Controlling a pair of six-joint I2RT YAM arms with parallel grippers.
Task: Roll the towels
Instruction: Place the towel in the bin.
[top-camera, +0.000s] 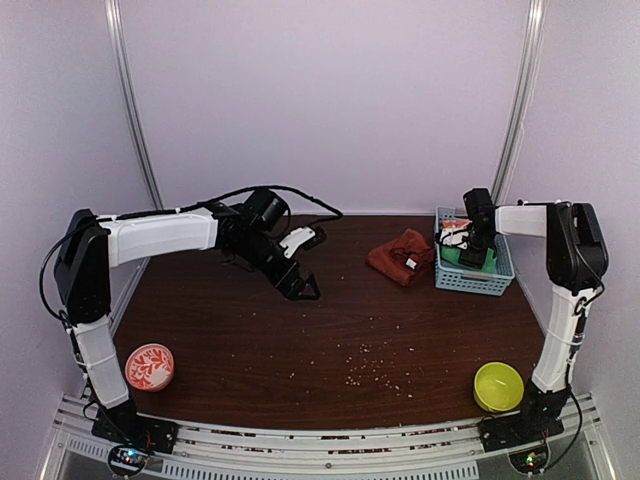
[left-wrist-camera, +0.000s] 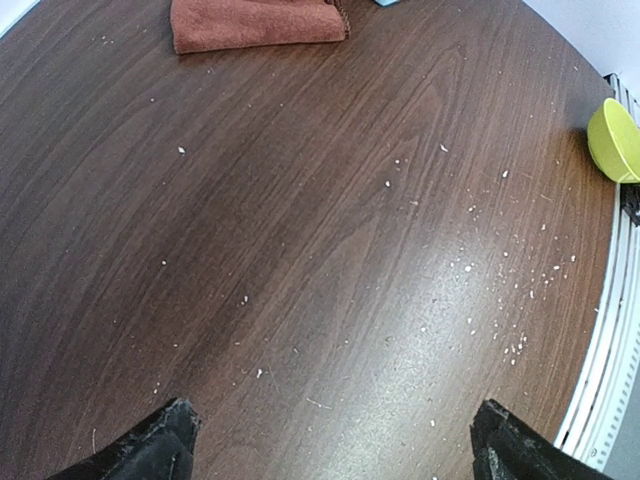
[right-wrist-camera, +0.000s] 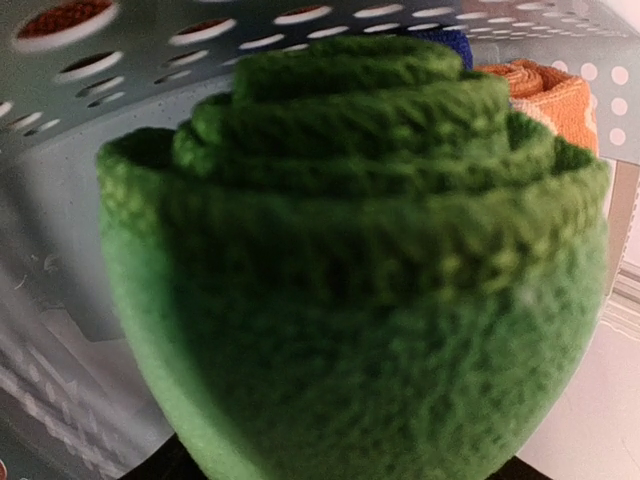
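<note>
- Dark wood-grain table (top-camera: 250, 340) between pale walls, seen from above: the left gripper (top-camera: 297, 285) hangs over the middle with its fingers spread and nothing between them.
- At 2 o'clock from the table's middle the rust-red towel (top-camera: 400, 255) lies bunched, just beside a blue basket (top-camera: 470, 282).
- The right gripper (top-camera: 478, 255) dips into that basket over the green towel (top-camera: 452, 257); I cannot tell how its fingers stand.
- A pink bowl (top-camera: 149, 366) sits at 8 o'clock, a yellow-green bowl (top-camera: 498, 385) at 4 o'clock, with crumbs (top-camera: 365, 365) scattered between.
- Left wrist view: two dark fingertips (left-wrist-camera: 150, 450) at 7 and 5 o'clock stand wide apart over bare wood; the rust-red towel lies at 12 o'clock, the yellow-green bowl at 2 o'clock.
- Right wrist view: the green towel, rolled into a spiral bundle, fills the frame inside the perforated basket, with an orange cloth (right-wrist-camera: 540, 85) at 2 o'clock behind it.
</note>
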